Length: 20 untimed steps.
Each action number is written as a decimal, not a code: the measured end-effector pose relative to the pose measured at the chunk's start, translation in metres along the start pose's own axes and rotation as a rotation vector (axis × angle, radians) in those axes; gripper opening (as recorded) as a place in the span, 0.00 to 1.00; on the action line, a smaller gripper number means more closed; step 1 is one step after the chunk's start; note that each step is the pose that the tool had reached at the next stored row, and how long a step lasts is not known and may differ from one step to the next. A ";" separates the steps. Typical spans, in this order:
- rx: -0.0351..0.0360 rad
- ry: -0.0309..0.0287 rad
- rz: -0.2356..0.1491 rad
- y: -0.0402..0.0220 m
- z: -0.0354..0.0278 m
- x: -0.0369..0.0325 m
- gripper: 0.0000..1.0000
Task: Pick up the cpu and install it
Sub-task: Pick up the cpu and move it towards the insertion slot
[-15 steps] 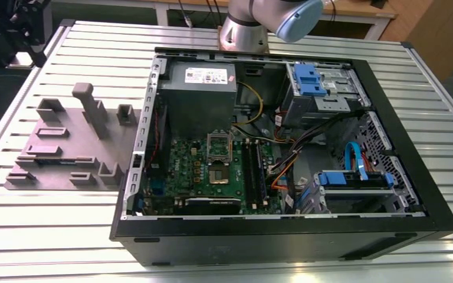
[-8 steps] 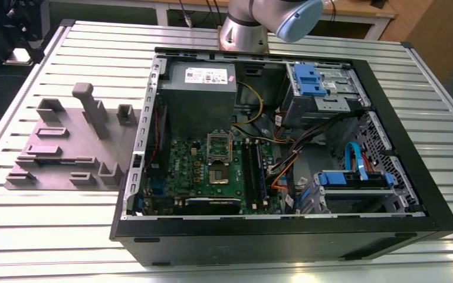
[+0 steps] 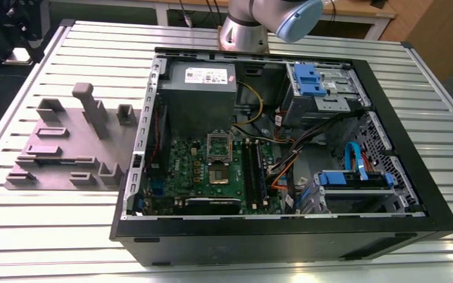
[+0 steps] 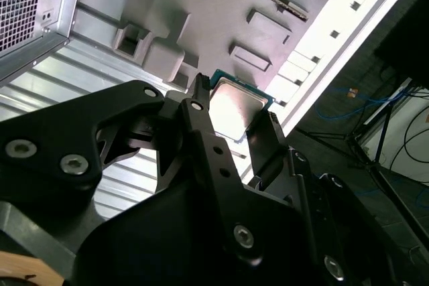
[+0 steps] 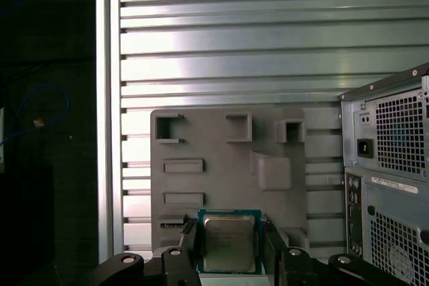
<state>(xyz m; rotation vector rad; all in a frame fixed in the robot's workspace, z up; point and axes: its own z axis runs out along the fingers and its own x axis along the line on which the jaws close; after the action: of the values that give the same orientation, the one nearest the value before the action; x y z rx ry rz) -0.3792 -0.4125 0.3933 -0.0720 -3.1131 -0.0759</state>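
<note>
The slatted table (image 3: pixel 53 236) carries the open computer case (image 3: pixel 289 242), with the grey tray (image 3: pixel 69 144) at its 9 o'clock in the exterior view. Over that tray, in both wrist views, the gripper (image 5: pixel 229 236) pinches the cpu (image 5: pixel 229 244) between its jaws by two opposite edges. Expect it to be light, stiff, slick-topped and fragile: edge grip only.
</note>
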 end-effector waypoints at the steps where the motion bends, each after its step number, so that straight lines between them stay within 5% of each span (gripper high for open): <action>1: 0.0000 0.0000 0.000 0.0000 0.0000 -0.0003 0.47; 20: 0.0000 0.0001 0.000 0.0007 -0.0004 -0.0157 0.47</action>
<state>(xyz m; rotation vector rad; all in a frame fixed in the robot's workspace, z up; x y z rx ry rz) -0.3635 -0.4125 0.3932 -0.0720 -3.1131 -0.0759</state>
